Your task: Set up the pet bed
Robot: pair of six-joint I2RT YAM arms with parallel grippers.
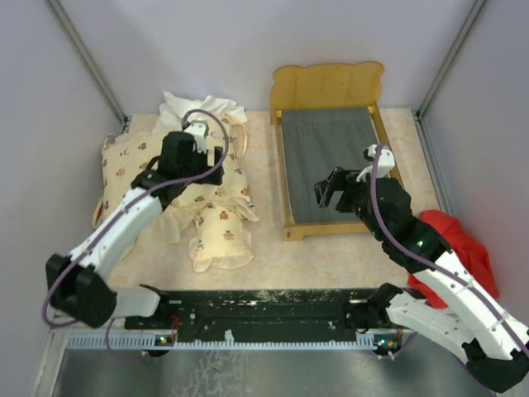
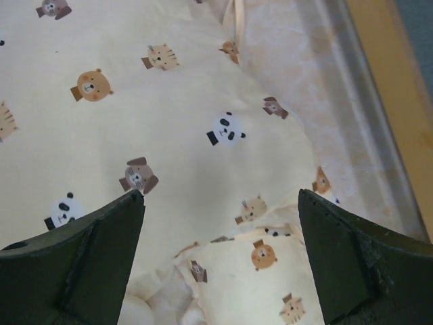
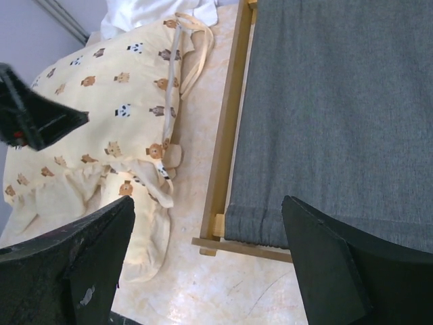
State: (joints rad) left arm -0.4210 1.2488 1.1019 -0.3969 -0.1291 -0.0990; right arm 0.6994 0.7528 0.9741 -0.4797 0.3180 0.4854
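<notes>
Both pincers are wide open, nothing held. The left gripper [image 2: 220,196] hovers over the cushion [image 1: 124,165], which lies crumpled on the left half of the tabletop [image 1: 264,240]. We can't tell if the pads touch fabric. The pillow [image 1: 219,236] sits toward the near edge, against the cushion's frill. The bed frame [image 1: 331,83] is on the right half, headboard at the far edge, grey base [image 1: 326,165] bare. The right gripper [image 3: 208,203] hangs over the base's near end, toward its left corner.

Risks as we see them:
- Pinch catches only a frill or tie: the cushion droops and drags the pillow along.
- The white cloth [image 1: 194,106] at the far edge lies right against the cushion and may ride along.
- Carried low, the cushion catches the frame's left rail and shoves the frame.
- The right arm sits over the landing spot, so the arms could clash unless it clears.
- The red cloth [image 1: 455,240] at the right edge lies under the right arm and could snag.
</notes>
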